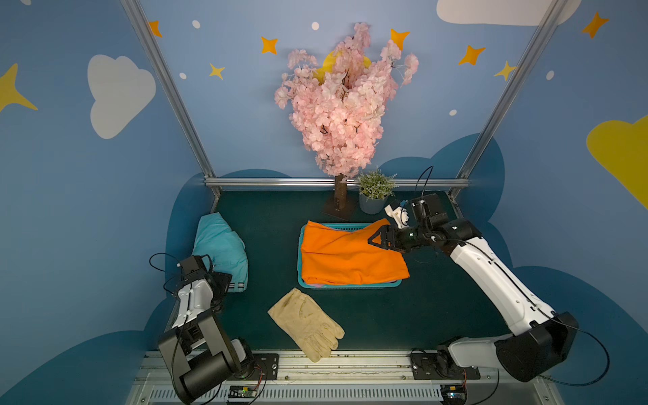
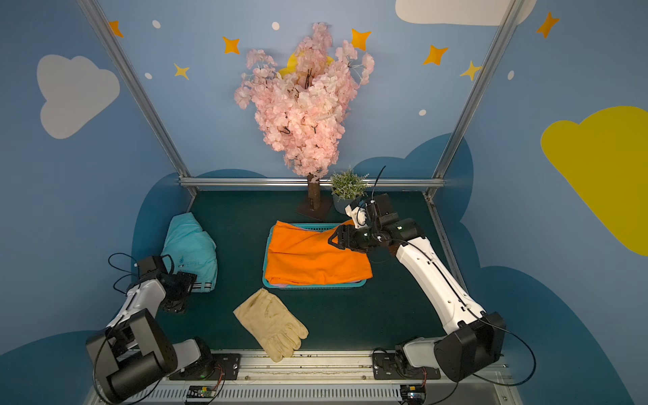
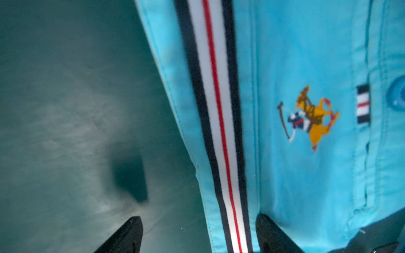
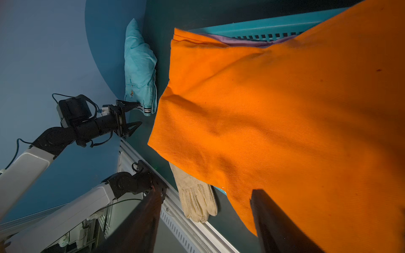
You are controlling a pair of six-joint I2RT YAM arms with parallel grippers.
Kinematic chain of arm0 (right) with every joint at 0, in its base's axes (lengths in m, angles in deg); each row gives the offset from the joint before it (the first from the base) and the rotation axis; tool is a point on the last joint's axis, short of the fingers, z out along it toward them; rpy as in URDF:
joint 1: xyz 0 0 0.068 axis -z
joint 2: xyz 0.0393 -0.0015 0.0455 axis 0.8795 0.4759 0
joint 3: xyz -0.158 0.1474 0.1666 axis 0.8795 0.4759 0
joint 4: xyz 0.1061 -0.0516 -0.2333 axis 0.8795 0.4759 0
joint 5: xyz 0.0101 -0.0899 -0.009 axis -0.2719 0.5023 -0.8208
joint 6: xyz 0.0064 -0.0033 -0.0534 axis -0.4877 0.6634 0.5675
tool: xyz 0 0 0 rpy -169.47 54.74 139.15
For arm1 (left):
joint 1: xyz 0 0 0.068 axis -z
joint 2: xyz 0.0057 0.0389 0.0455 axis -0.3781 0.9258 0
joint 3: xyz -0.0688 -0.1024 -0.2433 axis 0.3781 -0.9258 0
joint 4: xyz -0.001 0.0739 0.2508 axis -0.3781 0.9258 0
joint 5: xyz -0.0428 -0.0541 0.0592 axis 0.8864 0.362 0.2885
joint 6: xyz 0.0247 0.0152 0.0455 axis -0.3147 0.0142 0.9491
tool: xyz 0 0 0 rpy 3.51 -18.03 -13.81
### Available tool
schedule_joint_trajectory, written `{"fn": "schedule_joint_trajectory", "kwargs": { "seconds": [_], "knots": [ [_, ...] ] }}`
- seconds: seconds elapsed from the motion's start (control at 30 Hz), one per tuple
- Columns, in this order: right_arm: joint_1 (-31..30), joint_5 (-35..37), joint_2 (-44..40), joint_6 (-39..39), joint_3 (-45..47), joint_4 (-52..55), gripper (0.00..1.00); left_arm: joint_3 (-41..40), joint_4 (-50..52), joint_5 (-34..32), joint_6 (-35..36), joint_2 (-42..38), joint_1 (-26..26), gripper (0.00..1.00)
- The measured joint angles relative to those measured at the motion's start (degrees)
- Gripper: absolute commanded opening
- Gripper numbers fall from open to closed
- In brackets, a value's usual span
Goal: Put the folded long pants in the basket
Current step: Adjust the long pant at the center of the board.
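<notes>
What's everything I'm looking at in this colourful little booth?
orange pants: one, orange, topping the basket pile
lilac pants: one, lilac, edge showing under the orange
turquoise pants: one, turquoise, left on the table
basket: one, teal, mid-table
glove: one, cream, front of table
blossom tree: one, pink, back
potted plant: one, green, beside tree
left pincer: one, black, open at turquoise hem
right pincer: one, black, open over orange pants

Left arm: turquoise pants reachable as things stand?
Probably yes. The left gripper is open right at the striped hem of the turquoise pants. Its jaws appear to straddle the hem edge, and the fabric lies in between.
</notes>
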Motion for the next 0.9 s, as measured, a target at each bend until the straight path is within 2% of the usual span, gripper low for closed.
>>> {"fn": "schedule_joint_trajectory", "kwargs": {
  "seconds": [0.2,0.37,0.43,0.77,0.8,0.9],
  "knots": [
    [-0.2,0.02,0.7,0.39,0.0,0.76,0.69,-0.44,-6.49,2.97,-1.66,3.96,-3.5,0.81],
    [-0.5,0.07,1.51,0.79,-0.09,1.86,0.69,0.13,-8.39,4.59,-2.93,6.49,-4.28,0.73],
    [-0.55,0.11,1.51,0.94,-0.09,2.19,0.69,0.26,-8.83,4.98,-3.17,6.97,-4.46,0.63],
    [-1.01,0.35,1.51,1.18,-0.09,2.91,0.68,-2.29,-18.4,7.52,-3.13,7.98,-4.31,0.05],
    [-1.03,0.35,1.51,1.18,-0.09,2.93,0.68,-2.38,-18.56,7.67,-3.06,7.39,-4.31,0.02],
    [-1.14,0.35,1.51,1.18,-0.09,2.93,0.68,-2.89,-18.45,8.04,-2.47,4.5,-4.2,0.02]
  ]
}}
